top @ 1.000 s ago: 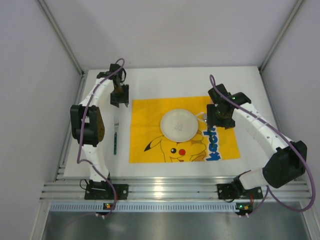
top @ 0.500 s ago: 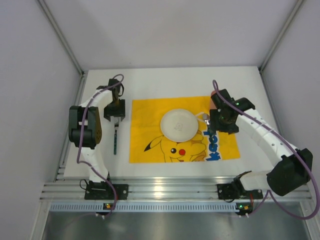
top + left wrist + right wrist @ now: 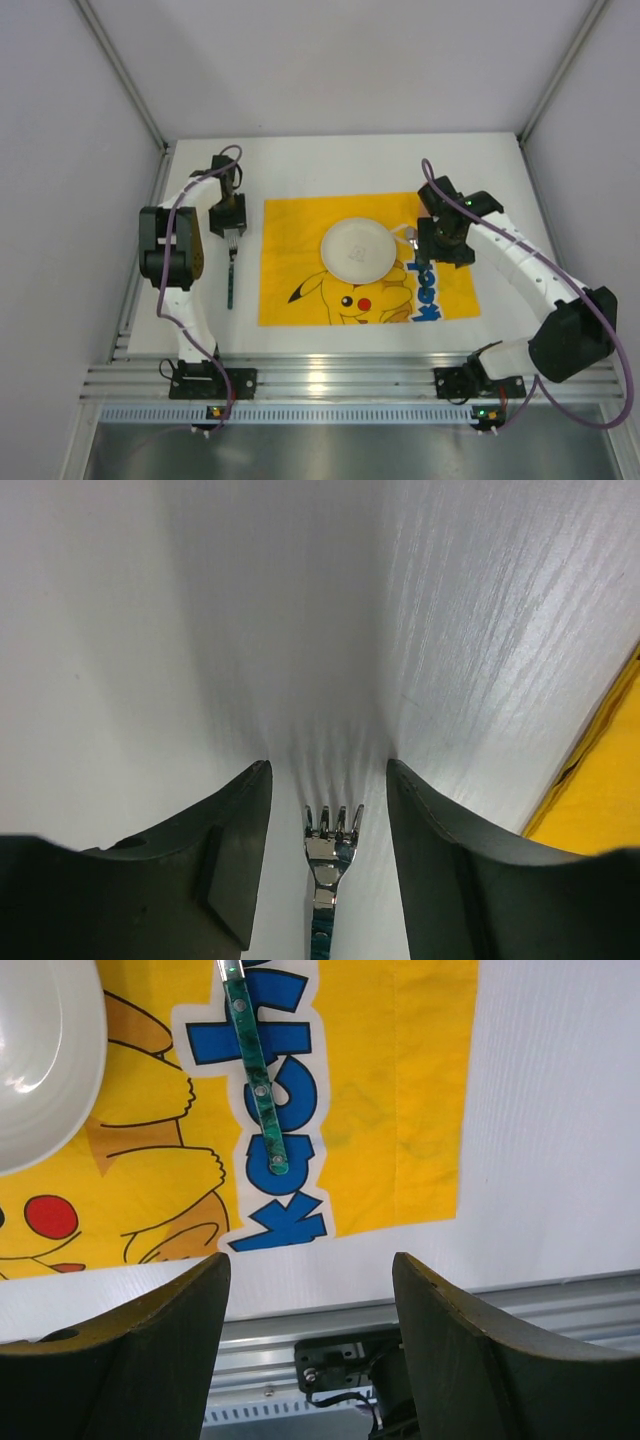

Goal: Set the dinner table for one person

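1. The left claw [image 3: 328,772] has its two jaws apart, and they clamp nothing.
2. Between these jaws lies a fork [image 3: 333,845]. Its tines point forward, away from the claw, and there is a gap on each side, so neither finger touches it. Its handle runs back under the claw.
3. The fork rests flat on the white surface [image 3: 200,630], which spreads ahead of the claw and to both its sides.
4. Further to the right of the left claw, the corner of a yellow mat [image 3: 600,800] lies on this surface, apart from the fork.
5. The right claw [image 3: 310,1260] also has its jaws apart, and nothing is between them.
6. Just below its fingers there is a metal rail [image 3: 500,1305] at the edge of the surface, and then a white strip of surface.
7. Ahead of the right claw is the mat with blue letters. A green-handled utensil [image 3: 255,1070] lies on these letters, its handle end turned to the claw, and it is well apart from the fingers. Its head is out of view, so its kind cannot be told.
8. Further ahead and to the left of the right claw, a white plate [image 3: 40,1050] stands on the mat, just beside the utensil.
9. From the top view, the surface carries the mat in its middle, and the right claw hangs over the right side of the mat, the left claw over the white surface to the left of it.
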Controlling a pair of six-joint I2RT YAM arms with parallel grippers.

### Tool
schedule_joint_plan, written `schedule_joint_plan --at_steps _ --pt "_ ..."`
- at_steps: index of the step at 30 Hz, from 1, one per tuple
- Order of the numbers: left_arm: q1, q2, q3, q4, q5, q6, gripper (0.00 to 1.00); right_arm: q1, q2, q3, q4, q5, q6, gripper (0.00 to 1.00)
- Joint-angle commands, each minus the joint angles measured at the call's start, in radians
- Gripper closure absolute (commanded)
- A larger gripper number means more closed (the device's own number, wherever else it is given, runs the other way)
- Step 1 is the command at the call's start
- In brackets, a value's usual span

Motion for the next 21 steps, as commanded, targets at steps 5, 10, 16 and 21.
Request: schedule_joint_plan --at_steps 5,10,16,21 --pt "0.005 -0.025 -0.076 0.051 0.053 0.001 0.55 -0.009 0.005 0.029 -0.005 0.032 0.029 0.33" --pt "0.005 -0.071 -0.128 0.056 0.061 -0.010 0.62 -0.009 0.008 0.016 0.004 0.031 0.035 0.33" --pt "0.005 -0.095 -0.139 0.045 0.057 -0.004 0.70 -0.009 0.005 0.012 0.009 0.031 0.038 0.34" --pt "0.004 -0.118 -0.080 0.002 0.080 -0.016 0.78 -0.007 -0.018 -0.010 0.018 0.023 0.044 0.33"
